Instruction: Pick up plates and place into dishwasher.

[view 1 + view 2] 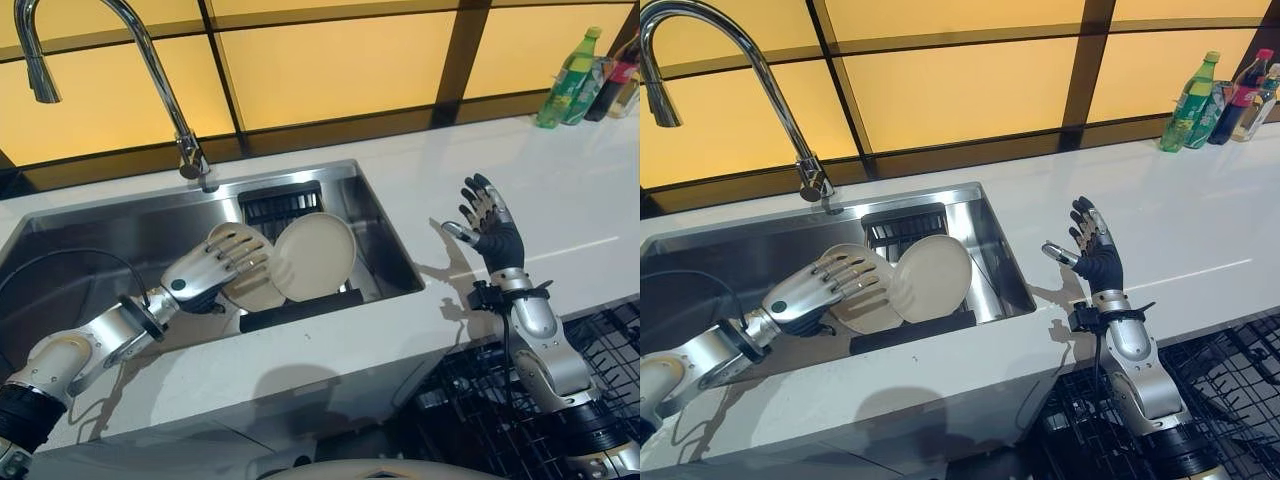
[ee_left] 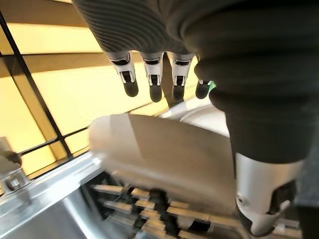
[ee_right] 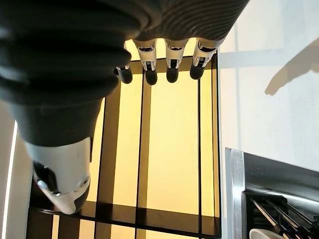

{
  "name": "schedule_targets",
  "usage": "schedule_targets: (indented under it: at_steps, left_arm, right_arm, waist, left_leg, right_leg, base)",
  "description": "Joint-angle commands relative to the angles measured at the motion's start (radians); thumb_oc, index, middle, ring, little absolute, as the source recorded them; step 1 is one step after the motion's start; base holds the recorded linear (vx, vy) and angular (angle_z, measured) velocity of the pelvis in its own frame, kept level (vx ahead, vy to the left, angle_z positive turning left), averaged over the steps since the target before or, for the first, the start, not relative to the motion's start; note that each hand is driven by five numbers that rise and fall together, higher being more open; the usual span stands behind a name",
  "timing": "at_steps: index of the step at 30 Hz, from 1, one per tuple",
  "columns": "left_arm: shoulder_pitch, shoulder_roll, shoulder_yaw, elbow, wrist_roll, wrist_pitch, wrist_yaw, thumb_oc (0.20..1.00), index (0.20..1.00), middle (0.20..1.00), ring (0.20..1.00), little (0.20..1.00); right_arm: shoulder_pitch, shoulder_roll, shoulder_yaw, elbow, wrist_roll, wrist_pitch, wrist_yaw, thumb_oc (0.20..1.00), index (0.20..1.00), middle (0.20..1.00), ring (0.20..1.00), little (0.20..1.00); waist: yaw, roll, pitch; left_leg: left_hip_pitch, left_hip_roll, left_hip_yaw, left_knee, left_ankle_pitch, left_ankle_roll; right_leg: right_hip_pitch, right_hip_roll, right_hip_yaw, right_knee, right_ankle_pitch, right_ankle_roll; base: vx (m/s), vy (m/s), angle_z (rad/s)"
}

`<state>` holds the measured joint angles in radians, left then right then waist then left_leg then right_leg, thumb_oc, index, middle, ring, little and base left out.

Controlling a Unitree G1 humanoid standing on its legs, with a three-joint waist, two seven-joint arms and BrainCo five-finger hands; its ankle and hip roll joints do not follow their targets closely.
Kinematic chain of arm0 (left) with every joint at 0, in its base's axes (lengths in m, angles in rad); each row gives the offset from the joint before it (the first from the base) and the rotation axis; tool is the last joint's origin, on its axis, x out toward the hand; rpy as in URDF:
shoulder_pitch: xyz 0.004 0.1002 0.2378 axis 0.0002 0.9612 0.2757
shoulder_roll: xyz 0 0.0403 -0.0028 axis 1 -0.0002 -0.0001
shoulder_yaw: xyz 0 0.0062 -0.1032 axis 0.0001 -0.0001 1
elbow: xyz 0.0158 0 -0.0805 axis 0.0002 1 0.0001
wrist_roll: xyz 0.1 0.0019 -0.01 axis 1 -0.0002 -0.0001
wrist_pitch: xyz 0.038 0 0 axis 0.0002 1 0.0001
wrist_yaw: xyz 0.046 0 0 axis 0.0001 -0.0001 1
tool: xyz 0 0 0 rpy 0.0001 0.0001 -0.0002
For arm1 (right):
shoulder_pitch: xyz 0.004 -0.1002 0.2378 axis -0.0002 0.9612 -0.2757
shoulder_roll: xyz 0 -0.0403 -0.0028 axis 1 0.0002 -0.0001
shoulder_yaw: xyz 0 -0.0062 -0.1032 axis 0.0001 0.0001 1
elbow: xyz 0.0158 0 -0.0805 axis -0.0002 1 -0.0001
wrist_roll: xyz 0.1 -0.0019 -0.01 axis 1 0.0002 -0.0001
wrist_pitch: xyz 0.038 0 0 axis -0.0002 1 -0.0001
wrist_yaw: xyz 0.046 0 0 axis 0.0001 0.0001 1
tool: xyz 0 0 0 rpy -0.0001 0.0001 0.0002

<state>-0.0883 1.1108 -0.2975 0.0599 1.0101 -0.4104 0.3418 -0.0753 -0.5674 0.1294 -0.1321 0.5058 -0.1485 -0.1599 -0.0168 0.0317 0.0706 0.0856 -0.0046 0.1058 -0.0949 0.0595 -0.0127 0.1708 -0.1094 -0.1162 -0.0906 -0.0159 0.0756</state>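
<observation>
Left hand point(image 1: 225, 266), fingers spread flat, reaches the 2 cream plates point(image 1: 315, 256) propped in the sink point(image 1: 385, 235) at 9 o'clock of the raised, open right hand point(image 1: 492, 228); curl thumb behind the nearer rim before lifting.

A long white stone-like countertop point(image 1: 590, 200) runs across the room, with a rectangular stainless steel sink point(image 1: 90, 235) sunk into it. A tall curved chrome tap point(image 1: 130, 40) rises from the counter just behind the sink. The wall behind is made of glowing yellow-orange panels point(image 1: 340, 60) divided by dark frame bars, and they cast warm light over everything. At the counter's far right corner, against the wall, stand a green plastic bottle point(image 1: 570, 78) and a few other bottles point(image 1: 622, 75) beside it.
</observation>
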Motion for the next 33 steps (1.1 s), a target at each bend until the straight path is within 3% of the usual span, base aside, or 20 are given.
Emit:
schedule_targets:
  at_steps: [1, 13, 15, 17, 18, 21, 23, 24, 26, 30, 33]
  left_arm:
    - [-0.067, 0.047, 0.069, 0.022, -0.004, 0.043, -0.032, 1.000, 1.000, 1.000, 1.000, 1.000]
    - [-0.045, 0.056, 0.100, 0.044, 0.037, 0.062, -0.079, 1.000, 1.000, 1.000, 1.000, 1.000]
    - [-0.045, 0.058, 0.092, 0.054, 0.039, 0.062, -0.064, 0.900, 0.900, 0.900, 0.900, 0.900]
    - [-0.051, 0.059, 0.087, 0.061, 0.039, 0.061, -0.055, 0.645, 0.645, 0.645, 0.645, 0.645]
    - [-0.053, 0.059, 0.085, 0.065, 0.037, 0.059, -0.049, 0.589, 0.589, 0.589, 0.589, 0.589]
    - [-0.068, 0.058, 0.072, 0.076, 0.040, 0.054, -0.020, 0.595, 0.595, 0.595, 0.595, 0.595]
    - [-0.073, 0.056, 0.074, 0.071, 0.043, 0.046, -0.006, 0.693, 0.693, 0.693, 0.693, 0.693]
    - [-0.075, 0.055, 0.073, 0.074, 0.046, 0.044, 0.003, 0.686, 0.686, 0.686, 0.686, 0.686]
    - [-0.077, 0.053, 0.072, 0.076, 0.053, 0.039, 0.014, 0.664, 0.664, 0.664, 0.664, 0.664]
    - [-0.074, 0.055, 0.077, 0.075, 0.061, 0.029, 0.023, 0.514, 0.514, 0.514, 0.514, 0.514]
    - [-0.080, 0.059, 0.069, 0.075, 0.056, 0.030, 0.022, 0.492, 0.492, 0.492, 0.492, 0.492]
  right_arm:
    - [-0.041, -0.063, -0.024, -0.041, 0.043, -0.028, 0.011, 1.000, 1.000, 1.000, 1.000, 1.000]
    - [-0.046, -0.067, -0.021, -0.035, 0.050, -0.021, 0.008, 1.000, 1.000, 1.000, 1.000, 1.000]
    - [-0.046, -0.065, -0.018, -0.031, 0.048, -0.025, 0.005, 1.000, 1.000, 1.000, 1.000, 1.000]
    - [-0.046, -0.066, -0.016, -0.031, 0.049, -0.027, 0.005, 1.000, 1.000, 1.000, 1.000, 1.000]
    - [-0.045, -0.064, -0.017, -0.029, 0.049, -0.028, 0.008, 1.000, 1.000, 1.000, 1.000, 1.000]
    - [-0.048, -0.064, -0.012, -0.029, 0.047, -0.031, 0.002, 1.000, 1.000, 1.000, 1.000, 1.000]
    - [-0.047, -0.065, -0.014, -0.030, 0.050, -0.030, 0.002, 1.000, 1.000, 1.000, 1.000, 1.000]
    - [-0.046, -0.065, -0.013, -0.029, 0.050, -0.032, 0.002, 1.000, 1.000, 1.000, 1.000, 1.000]
    - [-0.043, -0.061, -0.013, -0.028, 0.046, -0.035, 0.002, 1.000, 1.000, 1.000, 1.000, 1.000]
    - [-0.042, -0.060, -0.013, -0.028, 0.049, -0.035, 0.002, 1.000, 1.000, 1.000, 1.000, 1.000]
    - [-0.042, -0.062, -0.010, -0.029, 0.051, -0.035, -0.001, 1.000, 1.000, 1.000, 1.000, 1.000]
  waist:
    - [-0.008, 0.007, -0.040]
    - [0.001, 0.015, -0.040]
    - [0.002, 0.015, -0.042]
    - [0.001, 0.015, -0.042]
    - [0.000, 0.015, -0.042]
    - [-0.001, 0.014, -0.041]
    - [-0.001, 0.013, -0.042]
    - [-0.001, 0.013, -0.042]
    - [-0.001, 0.013, -0.043]
    - [-0.003, 0.013, -0.044]
    - [-0.004, 0.014, -0.045]
  left_leg:
    - [0.049, 0.036, 0.038, 0.012, -0.109, -0.014]
    - [0.046, 0.035, 0.026, 0.013, -0.106, -0.017]
    - [0.047, 0.035, 0.026, 0.012, -0.106, -0.017]
    - [0.047, 0.034, 0.027, 0.012, -0.106, -0.017]
    - [0.047, 0.035, 0.028, 0.012, -0.106, -0.017]
    - [0.046, 0.033, 0.028, 0.012, -0.106, -0.016]
    - [0.045, 0.032, 0.028, 0.012, -0.107, -0.015]
    - [0.045, 0.032, 0.028, 0.012, -0.107, -0.015]
    - [0.046, 0.032, 0.028, 0.011, -0.107, -0.015]
    - [0.046, 0.031, 0.029, 0.010, -0.108, -0.015]
    - [0.047, 0.032, 0.031, 0.010, -0.108, -0.016]
  right_leg:
    - [-0.080, -0.056, 0.022, 0.005, 0.049, 0.081]
    - [-0.075, -0.058, 0.011, 0.004, 0.046, 0.078]
    - [-0.074, -0.058, 0.010, 0.004, 0.046, 0.078]
    - [-0.075, -0.058, 0.010, 0.004, 0.047, 0.079]
    - [-0.075, -0.058, 0.010, 0.004, 0.047, 0.079]
    - [-0.077, -0.058, 0.011, 0.005, 0.048, 0.079]
    - [-0.077, -0.058, 0.012, 0.004, 0.048, 0.079]
    - [-0.077, -0.057, 0.013, 0.004, 0.048, 0.079]
    - [-0.078, -0.057, 0.013, 0.004, 0.048, 0.079]
    - [-0.078, -0.057, 0.014, 0.003, 0.048, 0.080]
    - [-0.078, -0.057, 0.015, 0.003, 0.047, 0.080]
  base:
    - [0.00, 0.000, 0.00]
    - [0.00, 0.000, 0.00]
    - [0.00, 0.000, 0.00]
    - [0.00, 0.000, 0.00]
    - [0.00, 0.000, 0.00]
    - [0.00, 0.000, 0.00]
    - [0.00, 0.000, 0.00]
    - [0.00, 0.000, 0.00]
    - [0.00, 0.000, 0.00]
    - [0.00, 0.000, 0.00]
    - [0.00, 0.000, 0.00]
